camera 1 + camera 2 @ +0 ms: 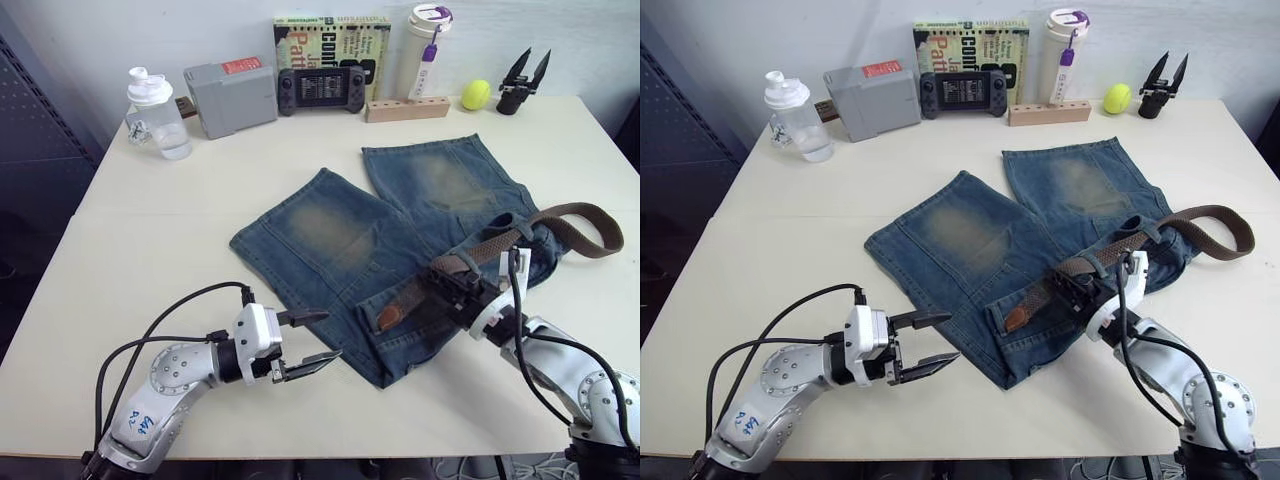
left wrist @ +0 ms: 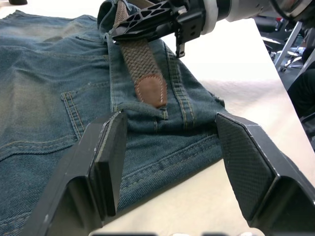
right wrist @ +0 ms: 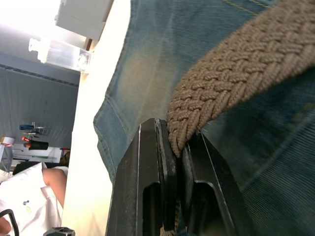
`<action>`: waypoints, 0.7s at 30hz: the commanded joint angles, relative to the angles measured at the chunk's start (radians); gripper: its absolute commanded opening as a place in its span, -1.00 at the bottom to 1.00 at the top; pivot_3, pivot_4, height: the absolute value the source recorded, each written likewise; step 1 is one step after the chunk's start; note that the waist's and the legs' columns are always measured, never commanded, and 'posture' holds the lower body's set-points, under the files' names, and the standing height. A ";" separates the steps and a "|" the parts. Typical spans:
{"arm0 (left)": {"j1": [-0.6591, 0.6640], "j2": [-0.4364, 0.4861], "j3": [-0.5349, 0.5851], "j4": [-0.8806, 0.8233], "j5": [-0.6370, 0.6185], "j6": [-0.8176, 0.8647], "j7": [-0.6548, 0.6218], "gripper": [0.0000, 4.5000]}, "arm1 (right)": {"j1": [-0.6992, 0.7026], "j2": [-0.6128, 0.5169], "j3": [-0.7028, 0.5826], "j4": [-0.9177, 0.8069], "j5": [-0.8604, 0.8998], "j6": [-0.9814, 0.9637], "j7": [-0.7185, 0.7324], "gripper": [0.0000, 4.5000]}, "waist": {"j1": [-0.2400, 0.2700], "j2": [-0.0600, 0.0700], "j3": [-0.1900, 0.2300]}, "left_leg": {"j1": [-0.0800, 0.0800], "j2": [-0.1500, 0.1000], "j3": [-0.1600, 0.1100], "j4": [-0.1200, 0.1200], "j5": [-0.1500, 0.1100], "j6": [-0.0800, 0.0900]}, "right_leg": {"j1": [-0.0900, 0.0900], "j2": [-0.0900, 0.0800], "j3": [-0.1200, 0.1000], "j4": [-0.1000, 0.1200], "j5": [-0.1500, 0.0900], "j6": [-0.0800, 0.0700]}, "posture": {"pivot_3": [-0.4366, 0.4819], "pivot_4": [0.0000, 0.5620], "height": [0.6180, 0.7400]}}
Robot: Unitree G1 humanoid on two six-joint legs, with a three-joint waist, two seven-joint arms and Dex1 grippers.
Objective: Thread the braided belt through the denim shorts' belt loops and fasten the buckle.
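Clamped on the braided belt (image 1: 470, 255), the right gripper (image 1: 452, 283) could buckle its leather tip (image 2: 150, 90) against the belt loop (image 2: 142, 109), while the left gripper (image 1: 308, 343) is held open.

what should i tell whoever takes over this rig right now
Left tool: open, holding nothing, at the near waistband edge of the faded blue denim shorts.
Right tool: shut on the dark brown braided belt, a little behind its smooth leather tip.
The shorts lie flat on the white table. The belt runs along the waistband; its tip rests at a denim belt loop. The far end curves off onto the table to the robot's right.
Done: belt gripped and partly laid along the waistband.
Left: remaining loops, then the buckle; I cannot make it out.
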 commanded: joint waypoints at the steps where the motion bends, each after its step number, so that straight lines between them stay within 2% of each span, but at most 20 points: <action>1: 0.013 -0.001 0.026 -0.036 -0.010 0.002 -0.017 0.40 | -0.011 0.016 -0.015 -0.011 -0.041 -0.023 0.026 -1.00 | 0.000 0.000 0.000 | 0.000 0.000 0.000 0.000 0.000 0.000 | 0.000 0.000 0.000 0.000 0.000 0.000 | -0.05 -0.47 0.76; 8: 0.023 -0.003 0.033 -0.035 -0.001 0.005 -0.045 0.40 | -0.034 0.040 -0.035 -0.008 -0.131 -0.055 0.061 -1.00 | 0.000 0.000 0.000 | 0.000 0.000 0.000 0.000 0.000 0.000 | 0.000 0.000 0.000 0.000 0.000 0.000 | -0.05 -0.47 0.76; 21: 0.007 -0.020 0.036 -0.018 0.044 -0.007 -0.043 0.40 | 0.039 0.093 0.099 -0.149 -0.390 -0.039 0.141 -1.00 | -0.002 0.000 0.000 | 0.000 0.000 0.001 0.000 0.000 0.000 | 0.000 0.001 0.000 0.000 0.000 0.000 | -0.05 -0.47 0.76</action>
